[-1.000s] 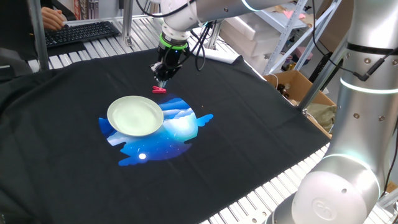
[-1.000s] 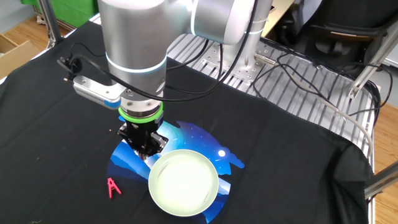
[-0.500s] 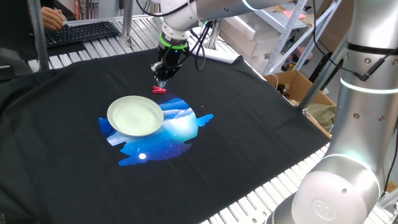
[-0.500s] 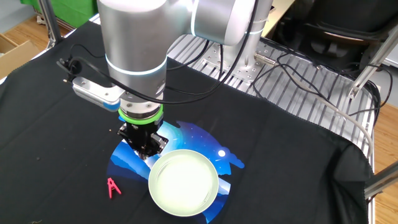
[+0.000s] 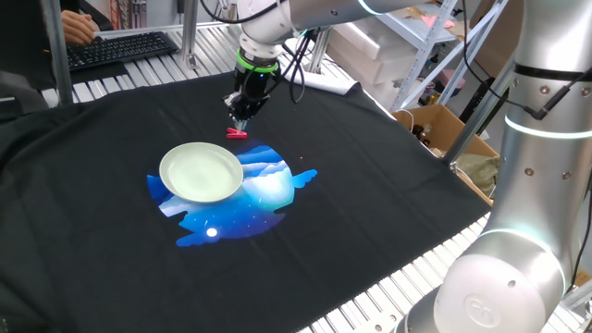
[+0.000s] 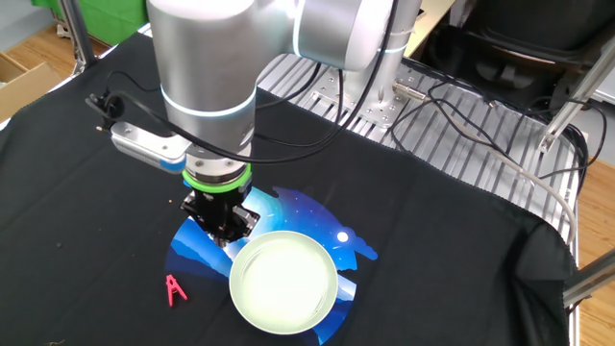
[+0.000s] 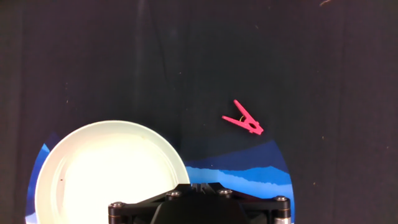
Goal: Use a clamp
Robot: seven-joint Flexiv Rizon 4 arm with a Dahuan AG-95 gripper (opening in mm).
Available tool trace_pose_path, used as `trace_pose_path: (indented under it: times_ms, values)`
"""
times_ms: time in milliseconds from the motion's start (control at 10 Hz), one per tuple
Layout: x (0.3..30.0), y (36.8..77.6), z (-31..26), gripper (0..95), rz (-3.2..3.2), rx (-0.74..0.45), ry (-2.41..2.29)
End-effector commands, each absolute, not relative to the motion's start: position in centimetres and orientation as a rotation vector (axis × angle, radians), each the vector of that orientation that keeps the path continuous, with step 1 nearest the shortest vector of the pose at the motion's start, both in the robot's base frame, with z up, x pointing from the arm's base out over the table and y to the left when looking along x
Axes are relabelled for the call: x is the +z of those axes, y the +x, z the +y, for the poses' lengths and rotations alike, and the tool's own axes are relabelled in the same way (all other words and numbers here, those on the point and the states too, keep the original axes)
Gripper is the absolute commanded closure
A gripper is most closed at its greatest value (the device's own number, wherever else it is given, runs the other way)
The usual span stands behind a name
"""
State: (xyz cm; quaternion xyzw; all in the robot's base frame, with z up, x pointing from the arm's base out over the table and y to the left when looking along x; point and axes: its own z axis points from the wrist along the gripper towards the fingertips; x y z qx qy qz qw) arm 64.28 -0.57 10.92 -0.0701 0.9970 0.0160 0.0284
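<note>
Early stage: the clamp (image 7: 244,119) lies untouched on the black cloth (image 7: 93,62), right of centre in the hand view, apart from the pale green plate (image 7: 106,174) at lower left. The gripper (image 6: 223,229) hangs above, holding nothing; its opening cannot be told. Grasping remains.

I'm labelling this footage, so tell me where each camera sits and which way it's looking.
One fixed view: table edge near the robot's base, looking across at arm, pincer, clamp and plate.
The other fixed view: opposite side, high, looking down at arm, pincer, plate and clamp.
Hand view: on the wrist, looking straight down; only the pincer's housing shows, above clamp and plate.
All share clamp and plate.
</note>
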Motion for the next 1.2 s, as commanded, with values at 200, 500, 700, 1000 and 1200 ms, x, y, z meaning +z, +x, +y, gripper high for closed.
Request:
trace_pose_path:
  times_ms: [200,500,700,1000,1200]
  values:
    - [10.9,64.4,-0.6,95.0,3.065,0.043,-0.255]
    - [10.4,64.5,-0.4,76.0,3.064,0.042,-0.269]
    - [9.4,65.2,0.0,76.0,3.048,0.0,-0.302]
    - [8.6,67.7,0.2,76.0,3.045,-0.027,-0.359]
    - [8.0,69.4,0.1,76.0,3.043,-0.023,-0.372]
